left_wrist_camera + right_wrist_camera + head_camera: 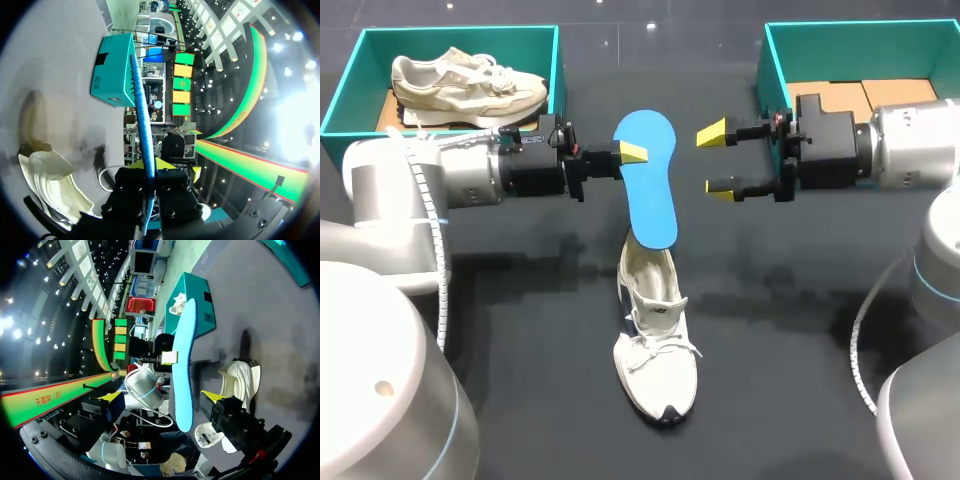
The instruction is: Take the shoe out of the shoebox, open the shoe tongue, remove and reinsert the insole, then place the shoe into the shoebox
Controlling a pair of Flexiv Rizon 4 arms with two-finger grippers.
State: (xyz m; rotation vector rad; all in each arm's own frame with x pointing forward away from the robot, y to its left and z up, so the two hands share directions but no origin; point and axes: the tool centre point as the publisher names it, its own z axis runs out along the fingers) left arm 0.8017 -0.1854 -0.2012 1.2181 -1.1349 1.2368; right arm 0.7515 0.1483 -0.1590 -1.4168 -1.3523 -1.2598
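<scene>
Dark, glossy table top (pixel 520 330) noted under both arms.

Found at mid-table, outside both boxes: white sneaker (pixel 657 350), sole down, toe toward the robot's side, heel opening facing away, laces tied across the front.

Found directly beyond the heel: blue insole (pixel 650 180), out of the shoe and raised off the table. Near end over the heel opening; contact with the shoe not determinable. Far end pointing away toward the gap between the boxes.

Left gripper (pixel 633 152) closed onto the insole's left edge near the wide end. Confirmed from the left wrist view: insole seen edge-on, running straight out between the two fingers, with a yellow tip pressed against each face. Left arm entering level above the table from the left.

Right gripper (pixel 717 160) spread wide, holding nothing, positioned just beside the insole's right edge and not touching it. Seen from the right wrist view: insole standing ahead of the parted fingers.

Recorded at the far left: teal shoebox (pixel 350 80), lid off, containing a beige sneaker (pixel 470 88) on its side.

Recorded at the far right: second teal shoebox (pixel 770 60), lid off, with brown cardboard (pixel 860 98) lining the bottom and the right arm crossing in front.
</scene>
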